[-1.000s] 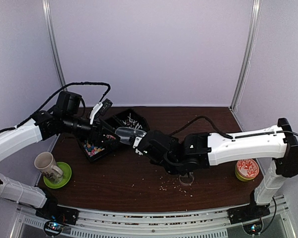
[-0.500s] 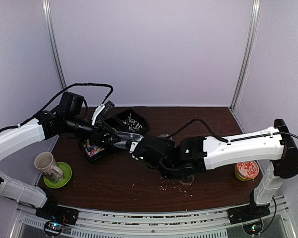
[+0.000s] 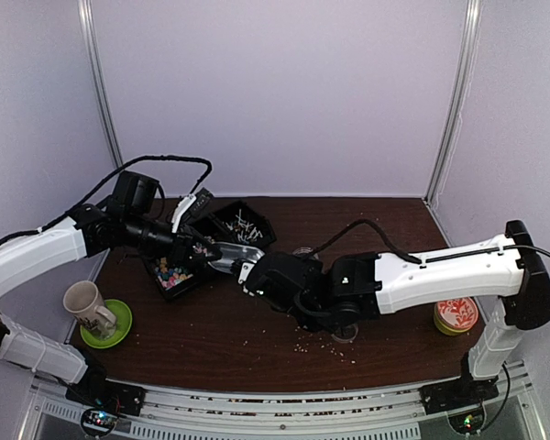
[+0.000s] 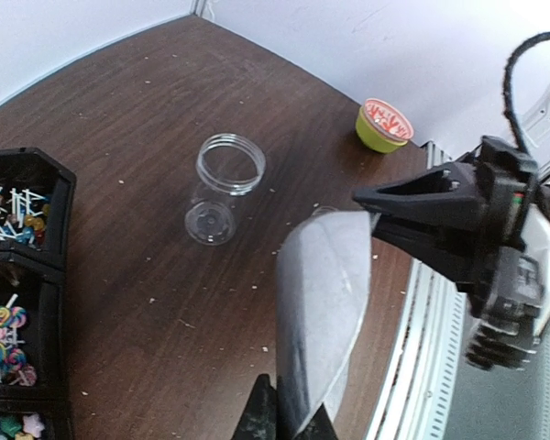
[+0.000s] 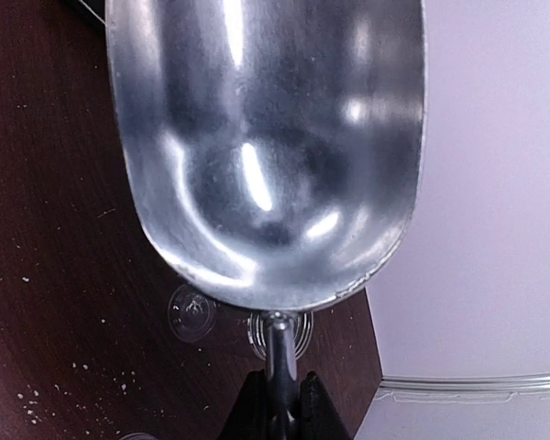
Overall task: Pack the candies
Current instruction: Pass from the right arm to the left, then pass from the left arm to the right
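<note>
The candies fill a black compartment tray (image 3: 194,240) at the back left: white sticks (image 3: 243,225) in one bin, multicoloured pieces (image 3: 170,273) in another. In the left wrist view the candies (image 4: 5,339) lie at the left edge. An empty metal scoop (image 3: 225,259) hangs between the two arms, just right of the tray. My left gripper (image 3: 205,252) is shut on the rim of the scoop's bowl (image 4: 321,302), its fingertips (image 4: 257,417) pinching the edge. My right gripper (image 3: 248,271) is shut on the scoop's handle (image 5: 280,353), below the bowl (image 5: 266,137).
A clear open jar (image 4: 222,188) stands on the brown table (image 3: 257,339) past the scoop. Another clear round piece (image 3: 344,332) sits under the right arm. A mug on a green saucer (image 3: 92,310) is front left, a yellow cup with a red lid (image 3: 456,313) front right. Pale crumbs (image 3: 316,346) dot the table.
The right arm kept the scoop almost still beside the tray. My left gripper, open a second ago, has closed on the scoop's bowl rim.
</note>
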`<state>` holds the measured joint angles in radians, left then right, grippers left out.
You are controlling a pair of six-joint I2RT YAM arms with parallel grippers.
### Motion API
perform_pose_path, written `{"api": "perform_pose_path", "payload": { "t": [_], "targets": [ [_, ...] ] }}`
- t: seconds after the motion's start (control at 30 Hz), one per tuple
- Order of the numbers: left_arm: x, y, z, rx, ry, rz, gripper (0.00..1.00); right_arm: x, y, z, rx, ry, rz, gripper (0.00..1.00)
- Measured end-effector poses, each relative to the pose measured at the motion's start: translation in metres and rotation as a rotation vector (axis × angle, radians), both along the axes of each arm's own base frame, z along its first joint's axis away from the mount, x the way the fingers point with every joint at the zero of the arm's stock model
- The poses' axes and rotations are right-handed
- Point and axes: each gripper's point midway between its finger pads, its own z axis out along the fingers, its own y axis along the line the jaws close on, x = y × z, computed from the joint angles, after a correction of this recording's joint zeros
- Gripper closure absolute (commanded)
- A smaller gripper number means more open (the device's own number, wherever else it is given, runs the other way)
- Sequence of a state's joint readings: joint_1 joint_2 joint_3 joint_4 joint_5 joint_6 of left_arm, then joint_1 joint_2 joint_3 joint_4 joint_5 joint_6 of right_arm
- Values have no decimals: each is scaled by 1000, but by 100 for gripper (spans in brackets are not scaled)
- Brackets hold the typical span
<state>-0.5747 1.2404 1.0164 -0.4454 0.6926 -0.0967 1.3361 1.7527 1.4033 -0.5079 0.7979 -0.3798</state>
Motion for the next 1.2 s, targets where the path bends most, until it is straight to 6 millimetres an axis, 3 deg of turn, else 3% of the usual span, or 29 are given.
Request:
{"api": "perform_pose_path", "payload": {
  "t": [0.13,0.23,0.3,0.4,0.77,1.03,1.13,1.2],
  "targets": [
    [6,3,-6,19,9,24,100,-3,2,1,0,-5,7,96],
    [6,3,-6,18,8,24,100,-2,2,2,-2,-9,9,85],
    [7,3,-6,19,7,26,100,-2,3,2,2,-13,11,72],
    [4,2,-5,10,11,11,100,-3,0,5,37,-29,21,66],
    [-11,-4,13,-59,-2,-62,100,-31,-19,39,245,-48,238,54],
    [-12,-4,15,-64,-1,-69,100,-46,-22,46,336,-47,343,57],
    [-14,-4,15,-69,1,-77,100,-51,-24,49,368,-53,379,48],
    [-15,-5,16,-71,3,-82,100,-55,-24,51,393,-55,400,50]
  ]
}}
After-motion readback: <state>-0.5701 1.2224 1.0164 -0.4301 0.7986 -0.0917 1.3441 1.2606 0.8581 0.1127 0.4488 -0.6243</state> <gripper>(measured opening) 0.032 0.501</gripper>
